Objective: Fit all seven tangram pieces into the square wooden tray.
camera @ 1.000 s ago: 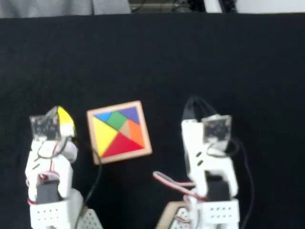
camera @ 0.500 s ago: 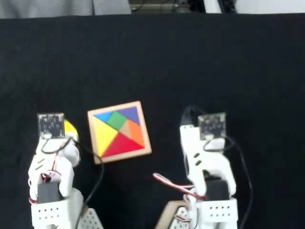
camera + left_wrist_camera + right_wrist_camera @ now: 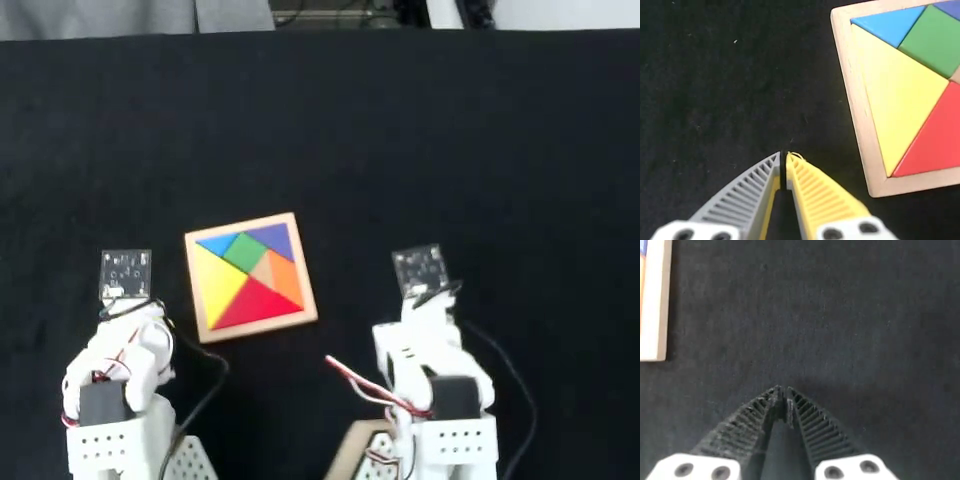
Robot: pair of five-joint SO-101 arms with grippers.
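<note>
The square wooden tray point(image 3: 195, 285) lies turned on the black cloth between the two arms, holding coloured tangram pieces: blue, green, purple, orange, tan, a large yellow triangle point(image 3: 217, 280) and a red triangle point(image 3: 260, 303). In the left wrist view the tray point(image 3: 855, 115) lies beside my left gripper point(image 3: 784, 156), whose grey and yellow fingers are shut on nothing above bare cloth. My right gripper point(image 3: 782, 390), black-fingered, is shut and holds nothing; a tray corner point(image 3: 654, 305) shows off to its side. Both arms sit folded back near their bases, left point(image 3: 125, 300) and right point(image 3: 425, 290) of the tray.
Black cloth point(image 3: 450, 150) covers the table, with wide open cloth beyond and to the right of the tray. The arm bases point(image 3: 110, 440) stand at the near edge, with a wooden board corner point(image 3: 350, 450) and loose cables by the right base.
Both arms have drawn back toward their bases and folded lower. The tray and its pieces have stayed in place.
</note>
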